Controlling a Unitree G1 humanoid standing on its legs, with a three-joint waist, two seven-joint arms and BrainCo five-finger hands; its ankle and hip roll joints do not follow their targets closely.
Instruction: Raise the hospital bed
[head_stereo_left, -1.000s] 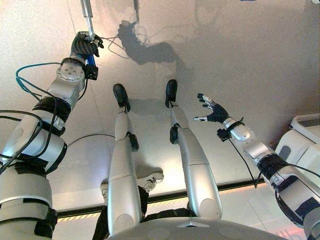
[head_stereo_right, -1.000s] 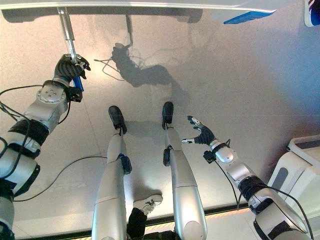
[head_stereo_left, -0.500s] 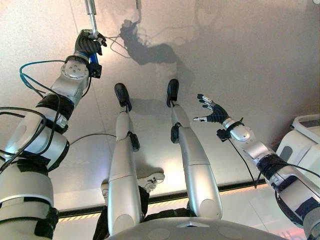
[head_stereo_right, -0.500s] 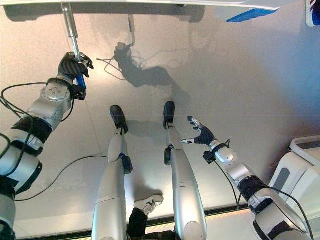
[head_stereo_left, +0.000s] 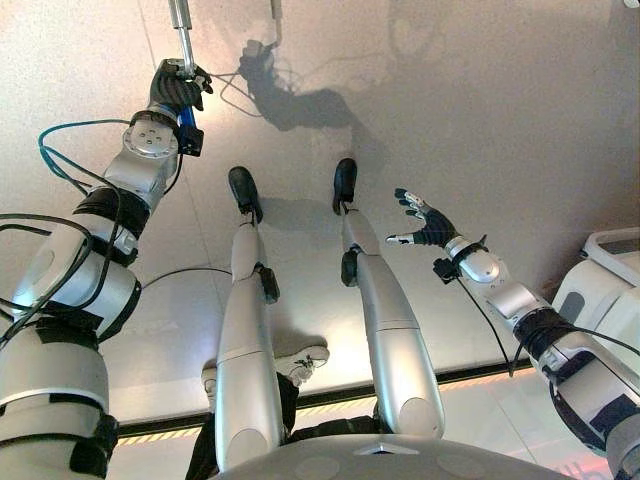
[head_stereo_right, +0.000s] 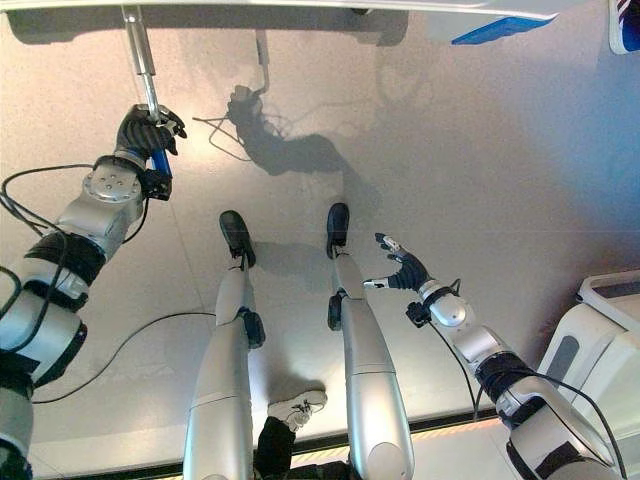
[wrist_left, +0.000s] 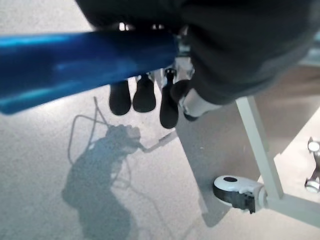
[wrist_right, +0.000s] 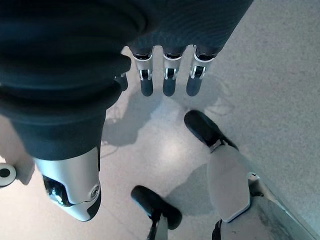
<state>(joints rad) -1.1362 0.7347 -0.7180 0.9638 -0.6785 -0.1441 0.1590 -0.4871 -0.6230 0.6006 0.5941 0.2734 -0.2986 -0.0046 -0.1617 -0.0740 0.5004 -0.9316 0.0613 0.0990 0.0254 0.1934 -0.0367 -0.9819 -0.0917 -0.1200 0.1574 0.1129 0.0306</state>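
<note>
Left hand (head_stereo_left: 178, 88) is clenched on the blue crank handle (head_stereo_left: 186, 120) under the bed (head_stereo_right: 300, 8) at far left; turning could slip it, while right hand (head_stereo_left: 428, 222) hangs open.

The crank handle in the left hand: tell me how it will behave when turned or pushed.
The crank handle looks like a bent metal rod, so probably stiff, not bendy. The left hand is curled round its blue grip, whose smooth surface might slip. The bed frame stands on a caster, so a hard push could roll it.
</note>
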